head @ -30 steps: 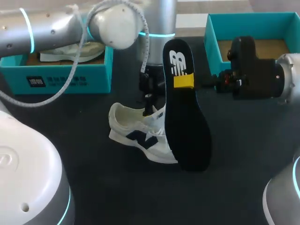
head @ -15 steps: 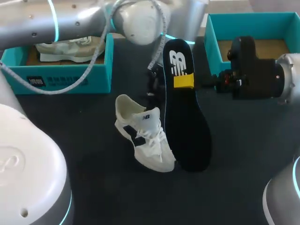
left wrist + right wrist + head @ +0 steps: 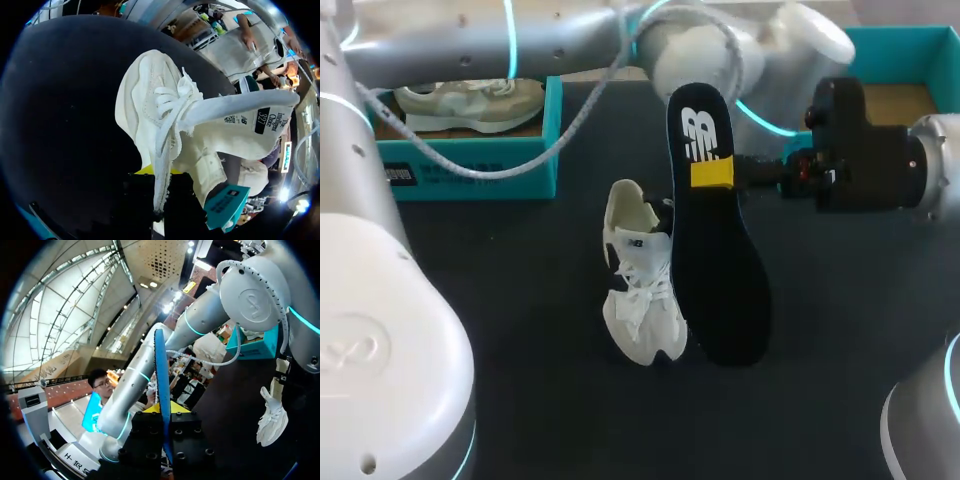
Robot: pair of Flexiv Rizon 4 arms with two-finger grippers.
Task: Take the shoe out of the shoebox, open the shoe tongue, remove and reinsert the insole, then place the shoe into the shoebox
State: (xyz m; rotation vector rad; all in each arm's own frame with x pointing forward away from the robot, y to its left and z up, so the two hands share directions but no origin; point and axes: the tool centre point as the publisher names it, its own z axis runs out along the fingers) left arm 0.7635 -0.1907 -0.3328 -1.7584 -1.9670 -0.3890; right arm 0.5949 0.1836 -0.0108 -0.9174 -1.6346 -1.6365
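while right gripper (image 3: pixel 712 173) is pinching the black insole (image 3: pixel 715 260) beside the white sneaker (image 3: pixel 640 290) that left gripper (image 3: pixel 159 181) is clamping, reinsertion is likely coming: toe-first alignment needed.

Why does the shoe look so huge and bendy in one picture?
Left wrist view: the fisheye lens sits close, so the white shoe bulges and the dark table curves. Head view: no such bending; the shoe looks small beside the black insole.

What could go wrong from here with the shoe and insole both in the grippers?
The shoe is held in the left gripper by a thin bit near its tongue, so it might slip out. The right gripper pinches the insole only near one end; the long free end could bend or catch the shoe's collar instead of sliding in.
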